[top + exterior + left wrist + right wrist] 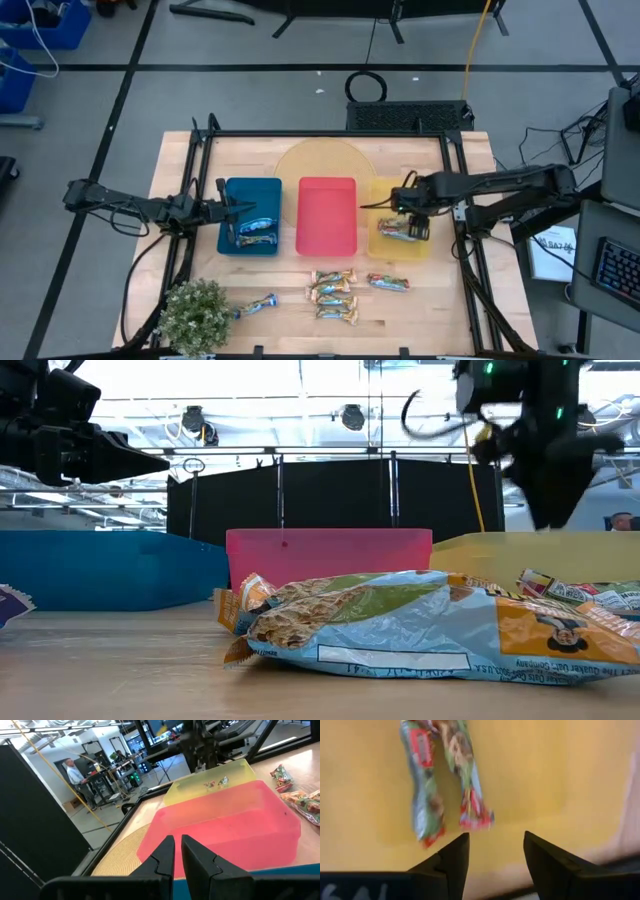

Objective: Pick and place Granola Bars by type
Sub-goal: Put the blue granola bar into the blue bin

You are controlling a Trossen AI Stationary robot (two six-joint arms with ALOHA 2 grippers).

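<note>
blue tray point(250, 188): deep blue, holds blue-and-white bars point(258, 231)
middle tray point(327, 214): red, pinkish at the walls
yellow tray point(394, 246): see-through yellow, beneath the right gripper point(411, 213)
bars under that gripper point(442, 775): red-and-green wrappers
bars on table point(333, 293): mostly light blue with orange ends, one red-and-green
grippers: dark, near black
table point(450, 300): pale wood
round mat point(322, 162): straw yellow, woven
plant point(194, 314): pale green

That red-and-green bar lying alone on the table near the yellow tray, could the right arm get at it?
Probably yes. The right gripper hangs open over the yellow tray, and the red-and-green bar lies just past it, nothing covering it.
</note>
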